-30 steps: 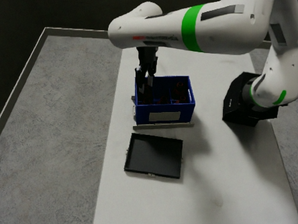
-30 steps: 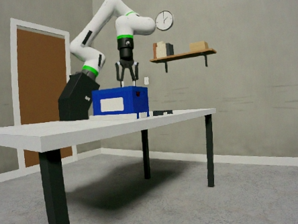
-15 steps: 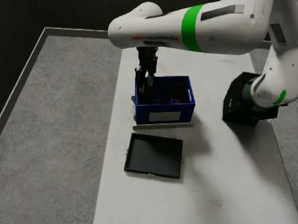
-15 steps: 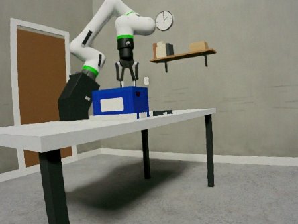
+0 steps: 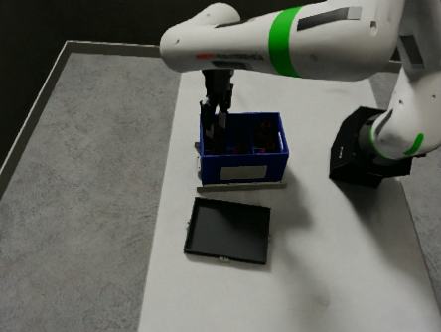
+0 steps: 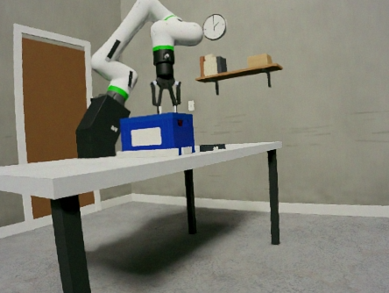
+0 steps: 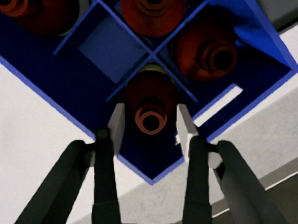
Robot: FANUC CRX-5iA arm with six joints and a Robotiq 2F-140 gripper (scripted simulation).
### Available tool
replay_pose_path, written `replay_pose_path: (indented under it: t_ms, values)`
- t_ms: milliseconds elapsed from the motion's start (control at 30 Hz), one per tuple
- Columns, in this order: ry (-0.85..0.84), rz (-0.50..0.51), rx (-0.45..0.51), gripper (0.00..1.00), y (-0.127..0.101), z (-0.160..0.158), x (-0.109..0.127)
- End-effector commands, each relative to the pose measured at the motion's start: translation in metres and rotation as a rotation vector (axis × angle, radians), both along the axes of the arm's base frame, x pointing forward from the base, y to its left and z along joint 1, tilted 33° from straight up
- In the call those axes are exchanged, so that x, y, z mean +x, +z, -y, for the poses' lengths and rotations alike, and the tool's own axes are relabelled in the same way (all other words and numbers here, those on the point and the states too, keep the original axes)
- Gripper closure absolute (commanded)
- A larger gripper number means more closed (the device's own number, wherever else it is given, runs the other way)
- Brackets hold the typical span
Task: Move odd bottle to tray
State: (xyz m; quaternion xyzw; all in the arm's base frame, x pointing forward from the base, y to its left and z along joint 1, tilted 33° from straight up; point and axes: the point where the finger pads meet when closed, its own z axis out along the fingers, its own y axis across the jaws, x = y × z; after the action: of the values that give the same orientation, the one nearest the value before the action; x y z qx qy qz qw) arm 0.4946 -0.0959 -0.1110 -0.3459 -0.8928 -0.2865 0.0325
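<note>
The gripper hangs part-open over the blue crate, holding nothing, its pads on either side of a corner bottle with gaps both sides. That cell touches two outer crate walls. The tray lies near the crate's front, apart.

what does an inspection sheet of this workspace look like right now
surface: white table, crate and tray standing on it
job's things: blue crate with red bottles upright in its cells, one cell empty; corner bottle sits below the claw; dark tray holds nothing
clutter: pale slab under the crate
claw: claw partly open, fingers either side of the corner bottle's neck, apart from it, holding nothing
cables: nothing seen
surroundings: door, wall clock, shelf with boxes, grey floor
</note>
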Motion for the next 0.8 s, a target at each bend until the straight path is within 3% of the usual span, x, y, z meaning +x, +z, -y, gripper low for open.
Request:
replay_pose_path:
  t_ms: [0, 167, 200, 767]
  values:
    - [0.000, 0.001, -0.001, 0.56, 0.0006, 0.0008, 0.0004]
    - [0.000, 0.001, -0.001, 0.56, 0.0006, 0.0008, 0.0004]
    - [0.000, 0.001, -0.001, 0.90, 0.0006, 0.0008, 0.0004]
    - [0.000, 0.001, -0.001, 0.90, 0.0006, 0.0008, 0.0004]
